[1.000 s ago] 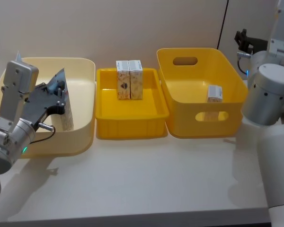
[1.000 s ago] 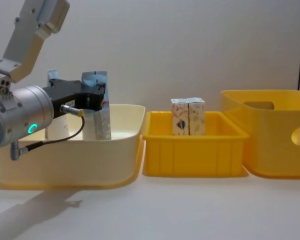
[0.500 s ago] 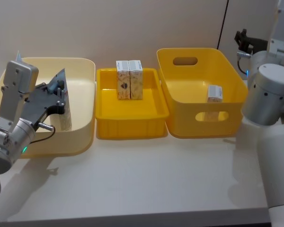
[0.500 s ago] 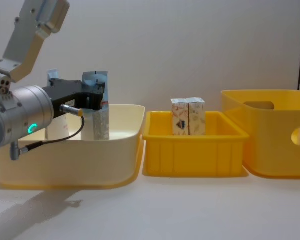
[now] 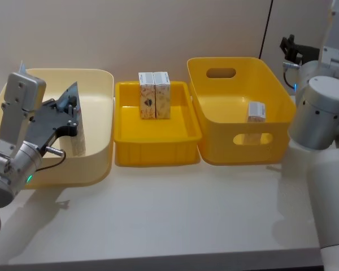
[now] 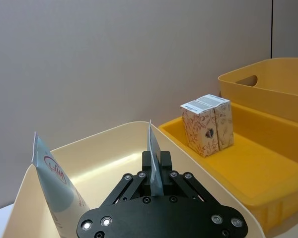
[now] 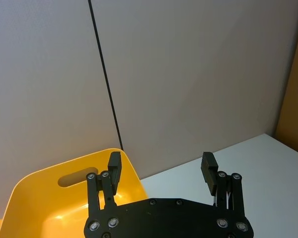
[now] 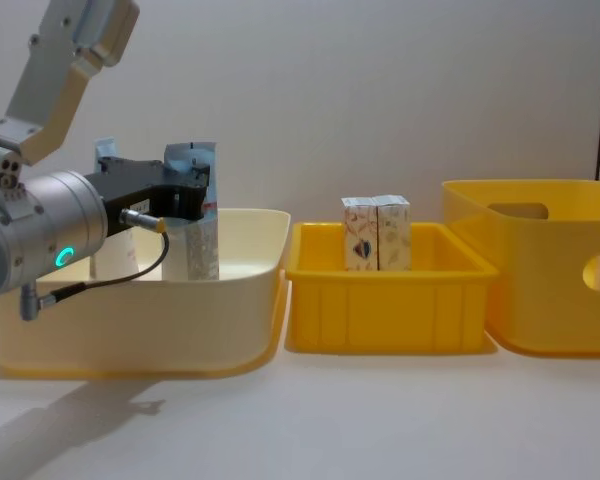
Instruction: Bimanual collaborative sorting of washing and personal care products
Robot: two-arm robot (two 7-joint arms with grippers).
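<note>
While the left hand [image 6: 155, 159] clamps a tube [image 8: 196, 248] upright in the bin [image 5: 103, 78] (right hand [image 7: 161, 166] parked far right, apart), a tilted release may topple it.

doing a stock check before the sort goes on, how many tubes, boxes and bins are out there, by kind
squeeze tubes: 2, the held tube in the left gripper and the free tube
small boxes: 3, the left box and the middle box in the yellow tray, the lone box in the deep yellow bin
bins: 3, with the cream bin
total: 8
</note>
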